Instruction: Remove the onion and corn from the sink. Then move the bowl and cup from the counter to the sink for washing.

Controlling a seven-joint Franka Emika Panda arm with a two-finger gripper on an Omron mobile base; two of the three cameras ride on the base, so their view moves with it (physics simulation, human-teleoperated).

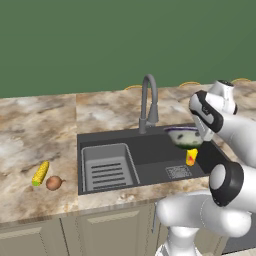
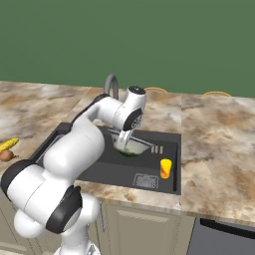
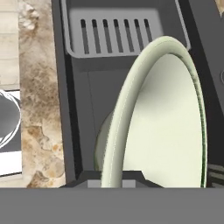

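Bowl (image 3: 170, 122) rim pinched in the jaws over the sink (image 1: 150, 155); base views add cup (image 2: 166, 168).

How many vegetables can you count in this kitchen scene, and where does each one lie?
2. The corn lies on the counter left of the sink; the onion sits beside it, nearer the counter's front edge. None show inside the sink.

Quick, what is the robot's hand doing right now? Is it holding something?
Hand: closed on the rim of the bowl, holding it over the sink.
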